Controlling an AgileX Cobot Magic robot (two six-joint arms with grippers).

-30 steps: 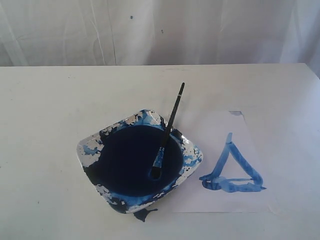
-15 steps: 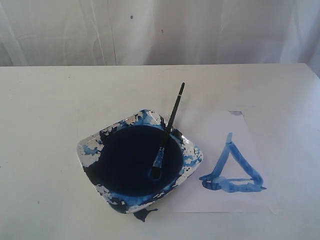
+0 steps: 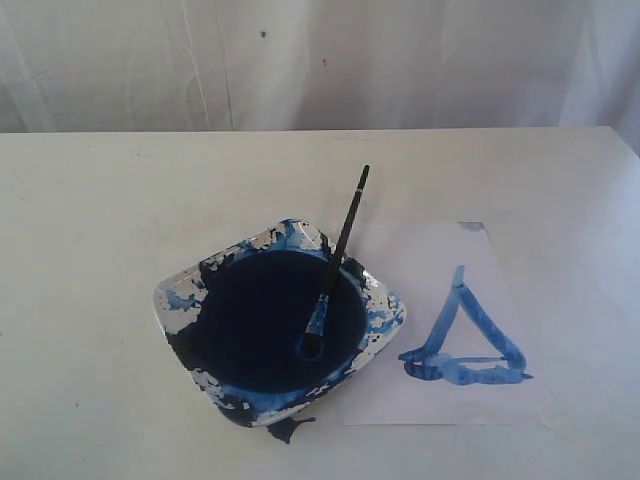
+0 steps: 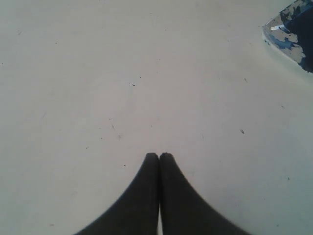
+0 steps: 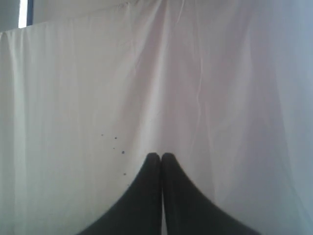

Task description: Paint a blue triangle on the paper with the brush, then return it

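Note:
A streaky blue triangle (image 3: 462, 340) is painted on the white paper (image 3: 440, 400), which lies flat at the right of the table. The black-handled brush (image 3: 337, 260) leans in the paint dish (image 3: 385, 305), bristles down in the dark blue pool and handle sticking out past the far rim. No gripper shows in the exterior view. My left gripper (image 4: 159, 155) is shut and empty above bare tabletop, with a corner of the paint dish (image 4: 286, 36) at the edge of its view. My right gripper (image 5: 161, 155) is shut and empty, facing the white curtain.
A white curtain (image 3: 320, 60) hangs behind the table's far edge. A small blue paint splash (image 3: 285, 428) lies on the table just in front of the dish. The off-white tabletop (image 3: 90, 250) stretches out left of the dish.

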